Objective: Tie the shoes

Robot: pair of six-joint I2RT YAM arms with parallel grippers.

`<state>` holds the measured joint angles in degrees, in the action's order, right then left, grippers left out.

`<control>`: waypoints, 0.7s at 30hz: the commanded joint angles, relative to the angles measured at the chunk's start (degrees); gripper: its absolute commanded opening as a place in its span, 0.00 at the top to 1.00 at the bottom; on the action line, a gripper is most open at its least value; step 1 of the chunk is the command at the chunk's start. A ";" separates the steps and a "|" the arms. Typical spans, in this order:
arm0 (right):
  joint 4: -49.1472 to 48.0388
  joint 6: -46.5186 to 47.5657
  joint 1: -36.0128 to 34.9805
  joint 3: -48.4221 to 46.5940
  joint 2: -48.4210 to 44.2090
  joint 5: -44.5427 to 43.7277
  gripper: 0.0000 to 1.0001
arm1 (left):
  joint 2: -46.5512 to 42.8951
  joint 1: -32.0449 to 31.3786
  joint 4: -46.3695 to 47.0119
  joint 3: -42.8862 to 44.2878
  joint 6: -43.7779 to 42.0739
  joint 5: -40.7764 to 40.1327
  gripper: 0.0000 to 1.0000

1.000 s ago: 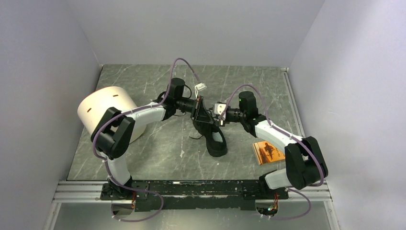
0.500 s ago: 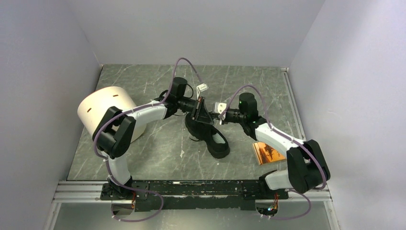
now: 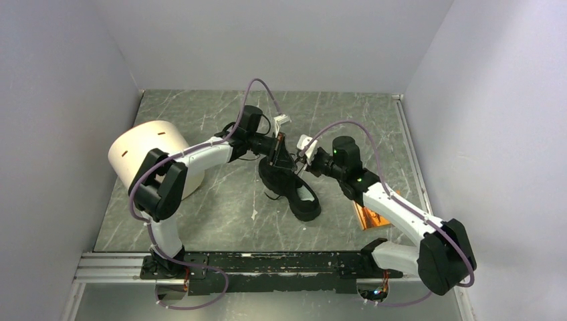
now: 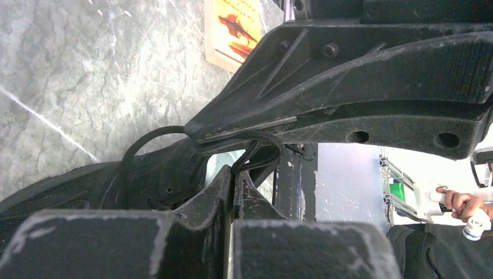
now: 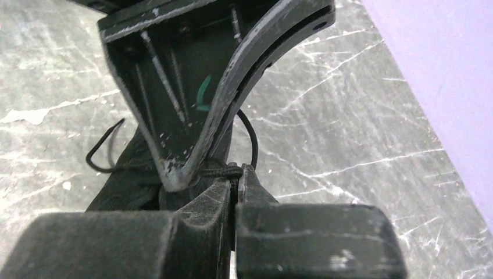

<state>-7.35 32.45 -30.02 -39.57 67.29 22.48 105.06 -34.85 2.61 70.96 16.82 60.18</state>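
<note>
Mid-table (image 3: 200,207), seen from above: black sneaker (image 3: 295,195) lies with its toe toward 11 o'clock and its heel toward 5. Both my grippers meet tip to tip over its 12 o'clock end.

Left gripper (image 4: 232,176): pressed together, pinching a strand of the thin black laces (image 4: 256,152) just above the shoe's opening.

Right gripper (image 5: 236,173): pressed together too, with a strand nipped at the very tips, close against the left one's finger. A loose loop curls off at 9 o'clock.

White drum (image 3: 144,152) sits at 9 o'clock of the shoe. Orange booklet (image 3: 366,215) at 4 o'clock, partly under my right arm.
</note>
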 commanded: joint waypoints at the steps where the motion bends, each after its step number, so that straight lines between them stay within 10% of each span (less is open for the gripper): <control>1: 6.60 1.15 -0.63 0.19 -3.29 1.68 1.00 | -3.28 0.14 -4.22 0.52 -2.97 -1.56 0.95; 8: 24.00 9.99 -0.49 -4.90 -1.96 11.18 1.00 | -7.68 0.14 -5.76 -2.63 -5.15 -2.79 0.95; 21: 28.11 14.19 4.90 -10.28 4.70 29.93 1.00 | -1.76 -0.22 -7.94 0.65 -5.55 -14.47 0.95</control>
<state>15.97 44.27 -25.98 -47.72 71.09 45.08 99.92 -35.16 -5.91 68.75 11.68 51.20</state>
